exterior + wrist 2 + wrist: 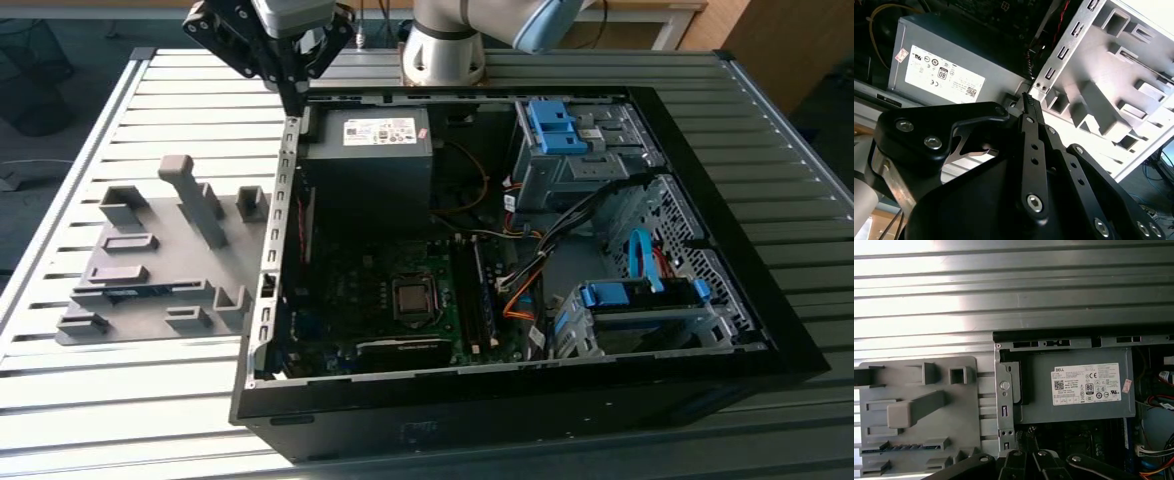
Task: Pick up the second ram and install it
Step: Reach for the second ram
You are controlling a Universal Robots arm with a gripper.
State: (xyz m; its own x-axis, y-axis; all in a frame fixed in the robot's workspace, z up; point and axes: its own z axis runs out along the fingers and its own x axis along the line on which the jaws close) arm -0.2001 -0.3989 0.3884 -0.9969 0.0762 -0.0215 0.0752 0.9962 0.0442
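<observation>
I see the slatted worktop [134,400] carrying the open computer case [534,405]. On the exterior view's left of the case lies the grey fixture plate [150,215]. My end effector [294,100] hangs over the case's far corner, by the power supply [367,165], right where the case wall meets the plate side. Its fingers look pinched together to a point, with nothing between them.

The second ram [134,291] sits in a slot on the near part of the plate, well apart from the end effector. From the fingertips it lies towards the exterior view's near edge and somewhat to that view's left. Its long axis runs along the slats, roughly crosswise to the case wall.
</observation>
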